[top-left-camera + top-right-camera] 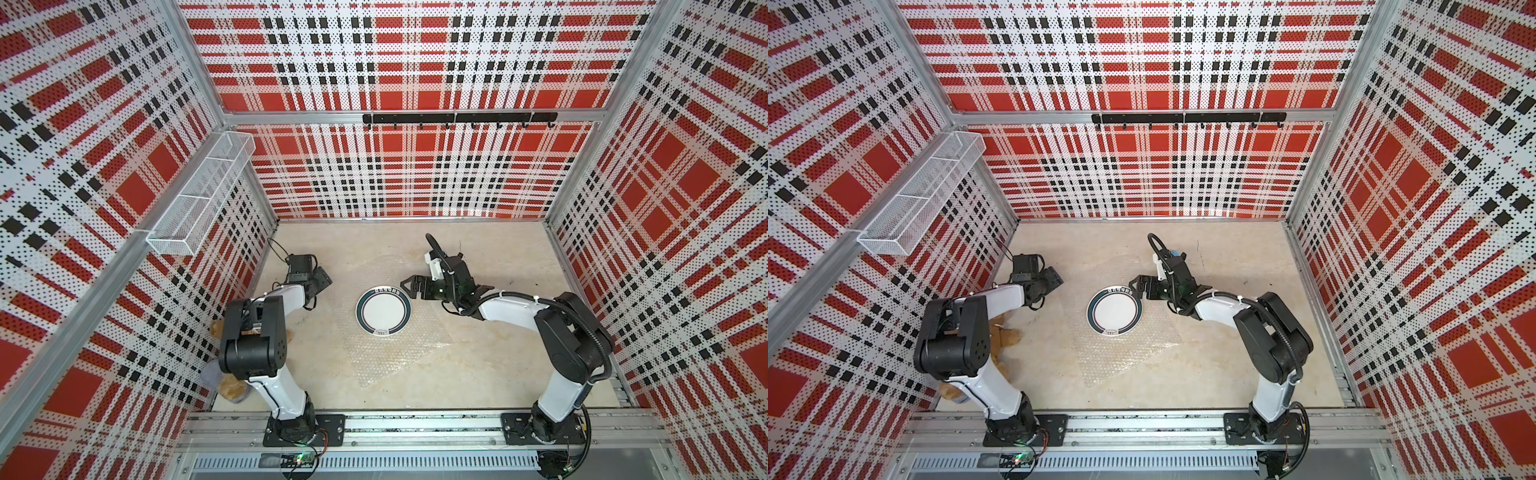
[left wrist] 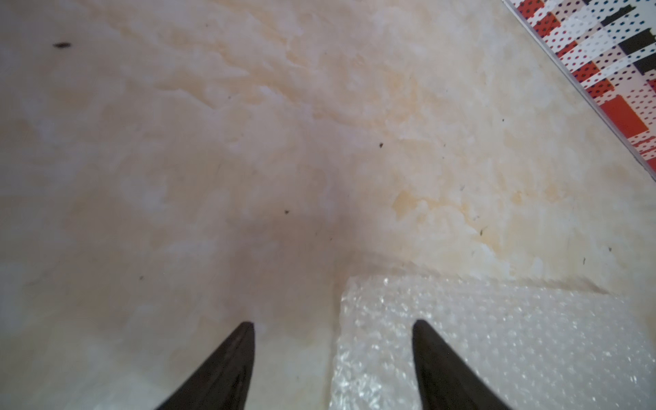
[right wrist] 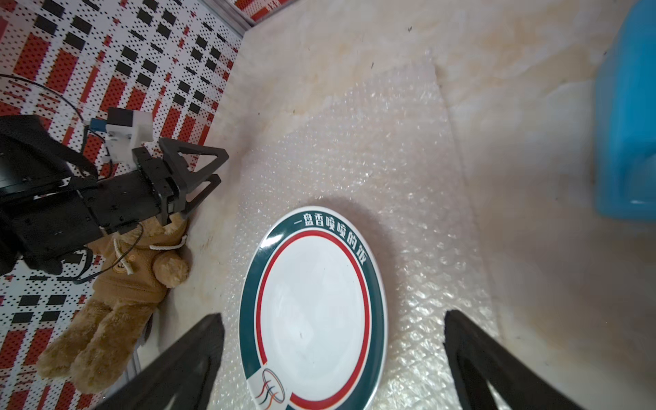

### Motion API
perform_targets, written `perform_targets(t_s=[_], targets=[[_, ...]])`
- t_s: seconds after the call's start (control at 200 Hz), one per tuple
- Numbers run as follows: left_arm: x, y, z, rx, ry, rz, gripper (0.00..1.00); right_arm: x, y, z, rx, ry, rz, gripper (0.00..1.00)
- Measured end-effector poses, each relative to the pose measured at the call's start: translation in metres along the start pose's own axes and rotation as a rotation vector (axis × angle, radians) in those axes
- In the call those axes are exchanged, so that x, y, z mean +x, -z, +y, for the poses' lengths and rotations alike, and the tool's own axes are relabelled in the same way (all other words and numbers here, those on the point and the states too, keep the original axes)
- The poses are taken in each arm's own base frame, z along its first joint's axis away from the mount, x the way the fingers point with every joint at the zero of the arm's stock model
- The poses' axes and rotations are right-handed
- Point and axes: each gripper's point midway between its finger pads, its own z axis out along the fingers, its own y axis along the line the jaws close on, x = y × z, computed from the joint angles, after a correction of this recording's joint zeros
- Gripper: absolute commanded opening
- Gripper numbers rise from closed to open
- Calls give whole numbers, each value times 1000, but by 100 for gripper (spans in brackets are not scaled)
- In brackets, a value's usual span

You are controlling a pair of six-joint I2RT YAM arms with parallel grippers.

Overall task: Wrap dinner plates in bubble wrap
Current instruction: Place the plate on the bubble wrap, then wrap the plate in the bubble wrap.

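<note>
The plate looks glossy and smooth, the bubble wrap clear dimpled plastic (glinting in places), the tabletop matt, marbled beige.

We see three perforated walls printed in red, black and white plaid, set in an aluminium frame. A white wire basket hangs on one side wall. A black hook rail crosses the back wall. The surface is beige and marbled.
</note>
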Motion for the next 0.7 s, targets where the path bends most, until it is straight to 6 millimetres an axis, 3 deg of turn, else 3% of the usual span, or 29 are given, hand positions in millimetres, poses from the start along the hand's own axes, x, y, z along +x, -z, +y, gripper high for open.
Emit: perform_targets(t_s=[0.135,0.366,0.551,0.696], targets=[[-7,-9,-9,20,-32,5,54,-14,13,4,20,42,-54,100],[10,-21,-1,1,-44,69,53,-21,25,1,63,77,-95,100],[14,-17,-5,7,-52,87,64,-18,31,-1,75,120,-99,100],[31,1,2,-18,-45,100,59,-14,37,-4,84,151,-99,100]])
